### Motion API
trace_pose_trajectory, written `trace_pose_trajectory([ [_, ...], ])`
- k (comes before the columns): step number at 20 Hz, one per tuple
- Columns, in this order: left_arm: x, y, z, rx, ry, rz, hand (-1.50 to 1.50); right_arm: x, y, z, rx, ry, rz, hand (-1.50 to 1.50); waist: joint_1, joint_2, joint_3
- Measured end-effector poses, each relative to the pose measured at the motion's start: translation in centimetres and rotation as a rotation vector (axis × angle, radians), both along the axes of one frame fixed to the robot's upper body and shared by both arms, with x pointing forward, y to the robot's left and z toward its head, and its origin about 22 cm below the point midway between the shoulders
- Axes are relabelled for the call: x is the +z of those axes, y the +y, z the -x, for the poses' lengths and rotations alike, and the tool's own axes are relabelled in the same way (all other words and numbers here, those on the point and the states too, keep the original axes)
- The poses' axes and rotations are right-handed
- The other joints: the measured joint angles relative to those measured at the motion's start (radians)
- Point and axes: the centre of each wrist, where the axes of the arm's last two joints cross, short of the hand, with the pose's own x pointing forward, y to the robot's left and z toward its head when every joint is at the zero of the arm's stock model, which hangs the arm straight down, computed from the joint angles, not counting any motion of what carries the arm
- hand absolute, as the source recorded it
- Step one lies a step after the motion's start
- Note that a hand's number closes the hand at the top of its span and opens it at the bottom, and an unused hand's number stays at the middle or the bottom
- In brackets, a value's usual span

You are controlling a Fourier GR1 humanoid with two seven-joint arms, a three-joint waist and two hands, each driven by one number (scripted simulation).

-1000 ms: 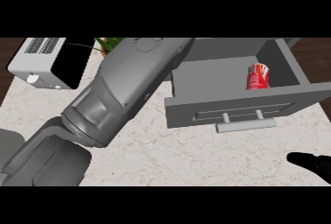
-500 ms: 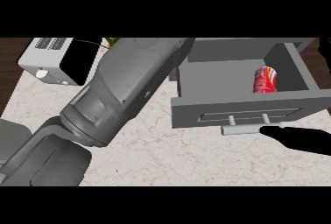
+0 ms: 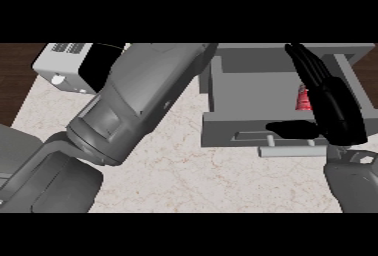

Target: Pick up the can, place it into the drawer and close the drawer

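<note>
Marble worktop [image 3: 192, 175] fills most of my head view, pale with pinkish veins, and dark wood floor shows past its far left corner. Sitting at that far left corner is a white toaster [image 3: 65, 67]. Over on the far right side is the grey drawer [image 3: 251, 95], pulled open, with its bar handle [image 3: 295, 150] sticking out toward me. The can [image 3: 303, 97] is already lying inside the drawer, against its right side, red, and mostly hidden behind my right hand [image 3: 332, 107]. That hand is spread flat, fingers straight and pointing away from me over the open drawer, thumb jutting left across the drawer front just above the handle, not curled round anything. Left hand I can't see at all, only the big grey left forearm [image 3: 133, 110] running diagonally from the near left edge up toward the far edge, covering part of the toaster. So by my read the pick and place part is done and what's left is shutting the drawer. The drawer looks like a stiff box that should slide straight back, and I'd guess a flat palm or the thumb side against the front panel near the handle is the spot to push, no grabbing needed. The can is probably light and smooth so it might roll a bit if the drawer gets shoved fast.
</note>
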Motion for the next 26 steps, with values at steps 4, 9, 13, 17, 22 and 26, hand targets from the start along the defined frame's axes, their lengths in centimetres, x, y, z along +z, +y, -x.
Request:
trace_pose_trajectory([
  [4, 0.0, 0.4, -0.2, -0.005, 0.008, 0.012, -1.50, -2.3, 1.2, -2.3, -0.020, 0.003, 0.089, -1.50, 0.015, -0.006, 0.000],
  [9, 0.9, 1.8, -0.7, 0.012, 0.009, 0.020, -1.50, -4.8, 2.2, -5.1, -0.042, -0.004, 0.146, -1.50, 0.024, -0.009, 0.000],
  [13, 1.0, 3.1, -1.1, 0.026, 0.007, 0.019, -1.50, -6.4, 2.6, -7.2, -0.084, -0.020, 0.170, -1.50, 0.040, -0.012, -0.001],
  [17, 0.9, 4.5, -1.4, 0.026, 0.010, 0.022, -1.50, -7.5, 3.2, -9.1, -0.146, -0.056, 0.184, -1.50, 0.059, -0.014, -0.001],
  [22, 0.7, 6.3, -1.7, 0.025, 0.019, 0.015, -1.50, -7.1, 3.8, -11.5, -0.205, -0.116, 0.195, -1.50, 0.079, -0.014, -0.001],
  [26, 0.3, 7.9, -1.7, 0.023, 0.028, 0.013, -1.50, -6.0, 4.0, -13.1, -0.234, -0.149, 0.199, -1.50, 0.093, -0.014, -0.001],
])
